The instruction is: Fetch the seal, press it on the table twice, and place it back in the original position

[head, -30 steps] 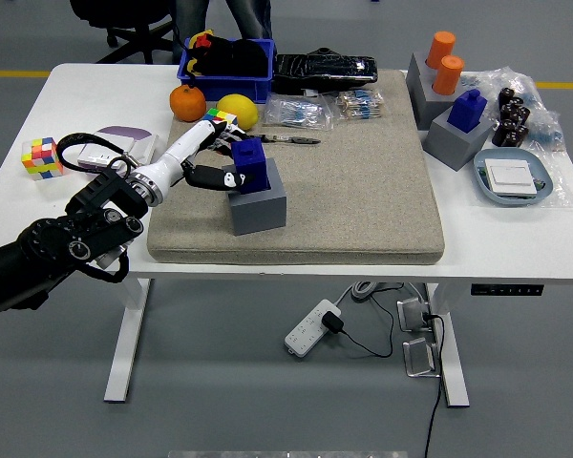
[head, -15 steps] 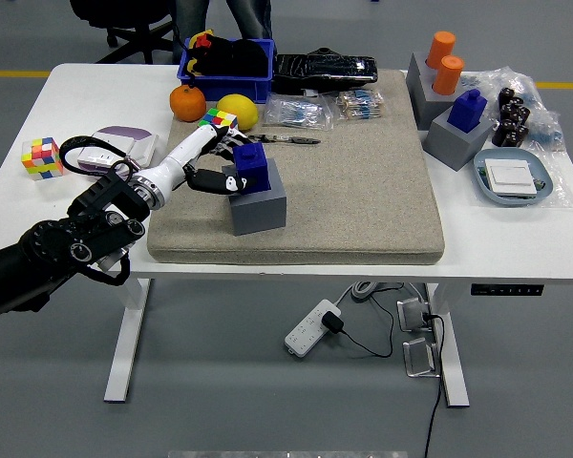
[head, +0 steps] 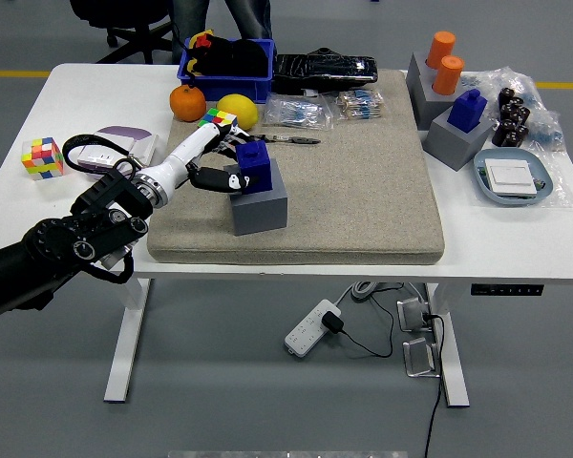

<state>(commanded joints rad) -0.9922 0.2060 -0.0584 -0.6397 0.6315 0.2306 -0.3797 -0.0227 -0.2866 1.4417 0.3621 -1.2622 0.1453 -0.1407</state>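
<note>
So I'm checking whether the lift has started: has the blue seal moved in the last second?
Not upward: the blue seal, with the left hand at it, sits no higher in the picture, and remains in its grey holder.

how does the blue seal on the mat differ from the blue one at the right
The near blue seal stands in its grey holder on the beige mat, with the left hand at it. The far blue seal sits untouched in a holder off the mat. Both are upright and dark blue.
</note>
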